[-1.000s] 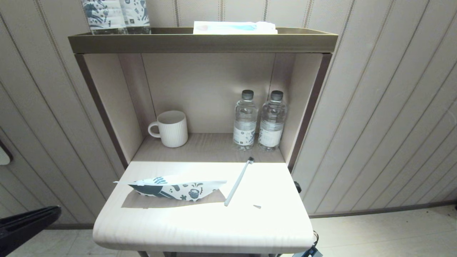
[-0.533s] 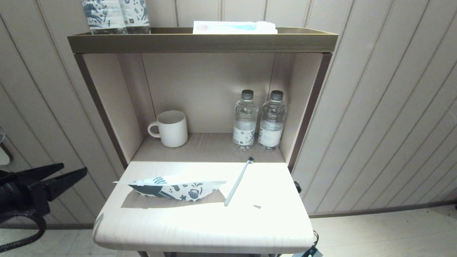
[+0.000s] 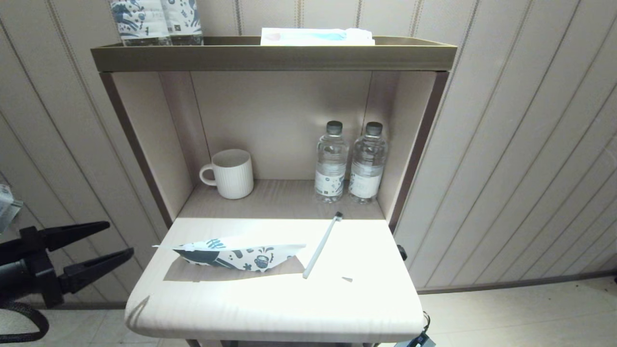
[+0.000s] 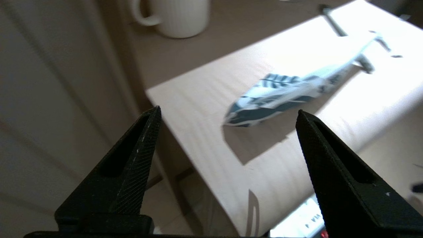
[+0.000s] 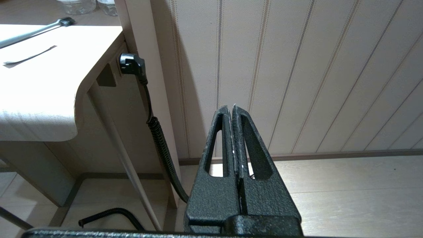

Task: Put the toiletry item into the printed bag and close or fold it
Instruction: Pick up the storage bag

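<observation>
The printed bag [image 3: 238, 255] lies flat on the left half of the pale table [image 3: 274, 308], a white pouch with dark teal figures; in the left wrist view the printed bag [image 4: 284, 99] sits ahead of the fingers. The toiletry item [image 3: 322, 246], a thin white stick with a dark head, lies just right of the bag, head toward the shelf. My left gripper [image 3: 120, 238] hovers open off the table's left side, empty, pointing toward the bag. My right gripper [image 5: 232, 107] is parked low beside the table's right edge, shut on nothing. The toiletry item's head [image 5: 66, 21] shows there.
A white ribbed mug [image 3: 231, 173] and two water bottles [image 3: 349, 164] stand in the shelf recess behind. Printed packs [image 3: 154, 21] and a flat packet [image 3: 315, 37] sit on the top tray. A small scrap [image 3: 347, 278] lies on the table. A black cable [image 5: 158, 138] hangs by the table's right leg.
My left gripper has moved further into view from the lower left and swung toward the table, its fingers now spread wide. Bag and stick have not moved.
</observation>
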